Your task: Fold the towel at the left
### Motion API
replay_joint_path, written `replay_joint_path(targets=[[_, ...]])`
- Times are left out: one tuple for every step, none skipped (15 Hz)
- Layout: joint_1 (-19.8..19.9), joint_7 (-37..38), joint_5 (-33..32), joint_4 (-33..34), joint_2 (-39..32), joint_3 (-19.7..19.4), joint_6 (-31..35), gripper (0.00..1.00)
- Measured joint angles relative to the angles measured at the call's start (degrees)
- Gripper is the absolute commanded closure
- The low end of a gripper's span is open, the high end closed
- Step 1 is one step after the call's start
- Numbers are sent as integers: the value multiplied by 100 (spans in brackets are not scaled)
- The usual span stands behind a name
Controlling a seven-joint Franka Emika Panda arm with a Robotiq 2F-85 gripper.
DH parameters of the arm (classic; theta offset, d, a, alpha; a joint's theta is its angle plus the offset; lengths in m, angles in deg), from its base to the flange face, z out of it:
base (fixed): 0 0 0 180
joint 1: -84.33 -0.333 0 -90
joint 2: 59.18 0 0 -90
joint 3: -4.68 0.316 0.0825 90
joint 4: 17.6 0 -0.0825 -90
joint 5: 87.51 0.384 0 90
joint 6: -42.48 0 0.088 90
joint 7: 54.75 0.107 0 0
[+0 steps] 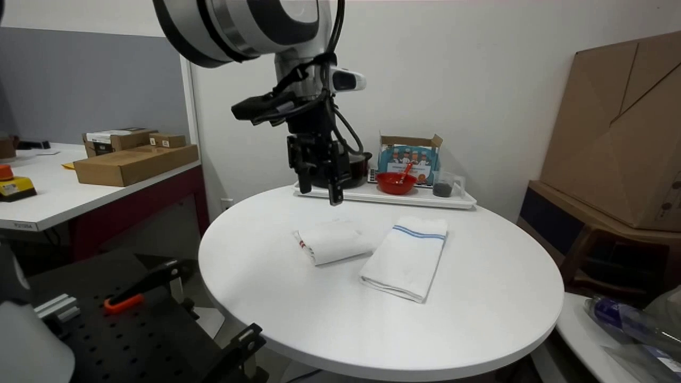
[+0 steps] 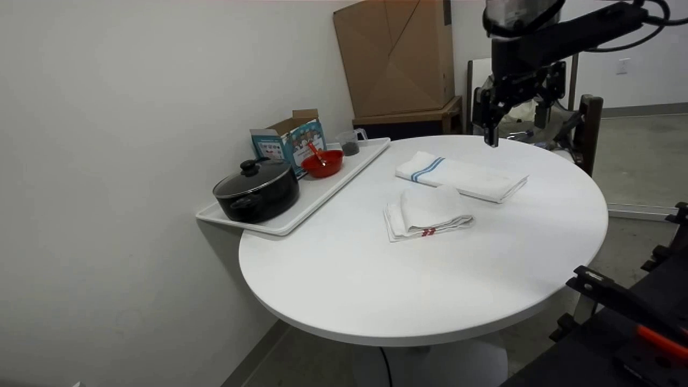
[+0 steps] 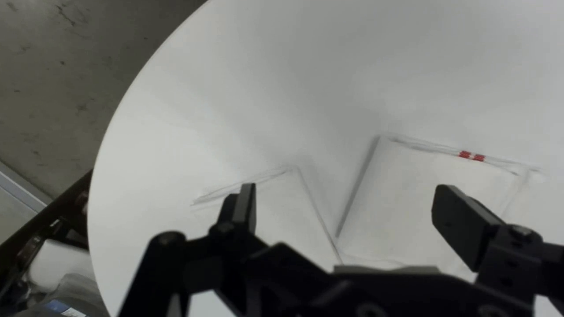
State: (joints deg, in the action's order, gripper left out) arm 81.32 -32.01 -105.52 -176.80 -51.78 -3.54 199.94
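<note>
1. The gripper [image 1: 320,192] hangs fingers-down near the center of the frame in an exterior view, raised above the cloths.
2. It is released: in the wrist view its two fingers [image 3: 460,226] stand well apart, one at lower center, one at lower right.
3. The red-marked towel [image 1: 338,242] lies on the round white table [image 1: 479,319], just below the middle of the frame in an exterior view, red marks along its left edge.
4. Right of center in an exterior view, this towel [image 2: 438,207] is doubled over, a strip of the layer beneath showing on the left.
5. In the wrist view it sits at the right of the frame, partly hidden by a finger.
6. The blue-striped towel [image 1: 407,260] lies folded flat just beside it; whether their edges touch, I cannot tell.
7. A white tray [image 2: 317,191] sits left of center in an exterior view, bearing a lidded black pot [image 2: 258,199], a red bowl [image 2: 325,167] with a red utensil [image 2: 316,152], a clear cup [image 2: 350,145] and an opened printed box [image 2: 309,137].
8. A large cardboard box [image 1: 612,138] stands at upper right in an exterior view.
</note>
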Motion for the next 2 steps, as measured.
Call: replay_joint_path(targets=[[-115, -324, 264, -123, 115, -153, 109, 0], [-211, -453, 372, -145, 168, -243, 121, 0]])
